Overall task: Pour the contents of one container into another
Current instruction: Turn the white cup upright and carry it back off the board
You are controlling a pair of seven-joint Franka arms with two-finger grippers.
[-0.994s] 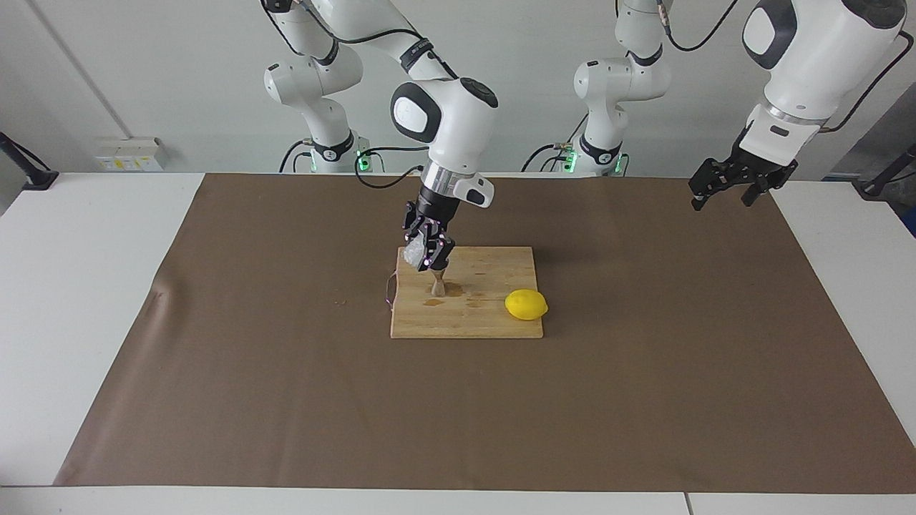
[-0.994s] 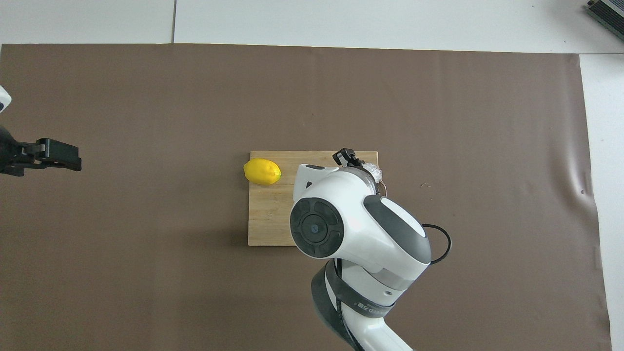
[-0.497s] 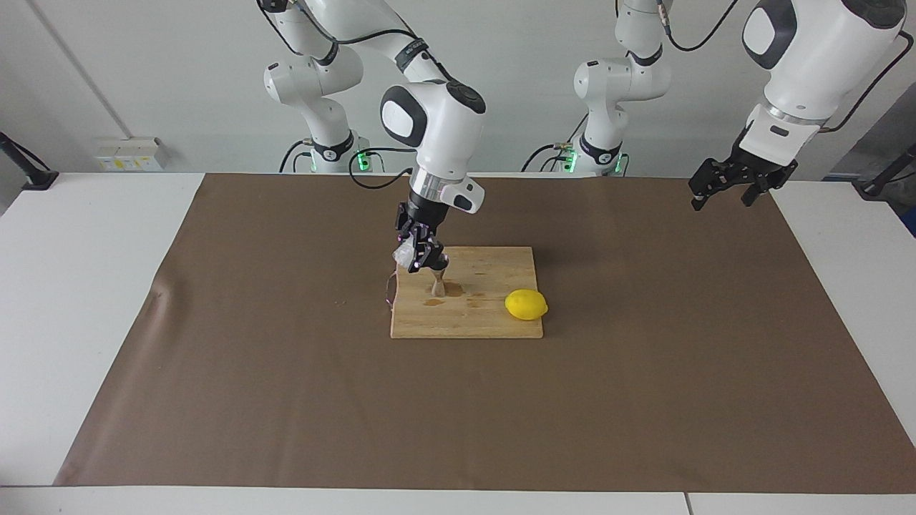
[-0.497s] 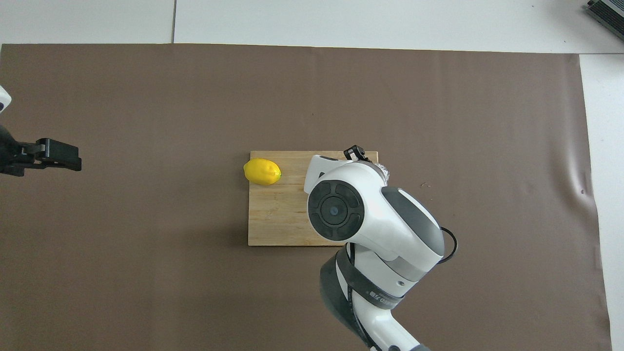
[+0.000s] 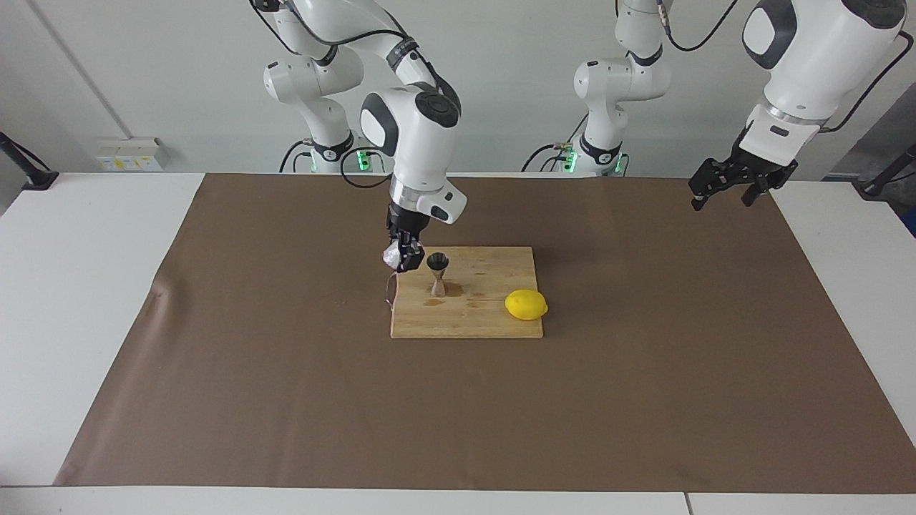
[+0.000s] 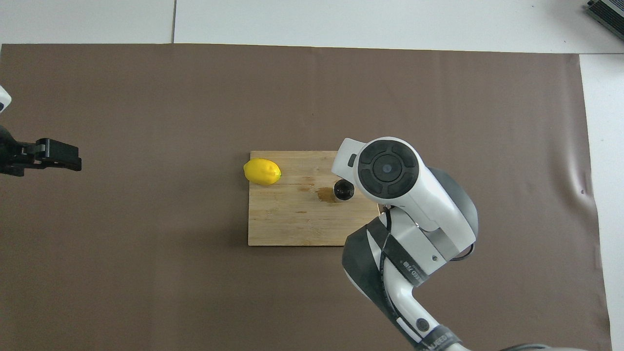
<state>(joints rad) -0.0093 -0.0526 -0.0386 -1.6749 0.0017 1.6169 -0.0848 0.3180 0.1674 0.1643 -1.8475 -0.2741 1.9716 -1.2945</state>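
One hand [image 5: 401,256] clamped around glass tumbler [image 5: 391,255].

The facing view looks from high across the table [image 5: 86,286] toward the robots, taking in the whole mat [image 5: 644,357] and both arm bases. The overhead view looks steeply down from above the robots' end (turned half a turn from the other). Both share the mat and the board [image 5: 486,318] [image 6: 282,219].

jigger [image 6: 343,190] upright on board [image 6: 287,219] | lemon [image 6: 262,171] on board corner | left gripper [image 6: 56,155] waits
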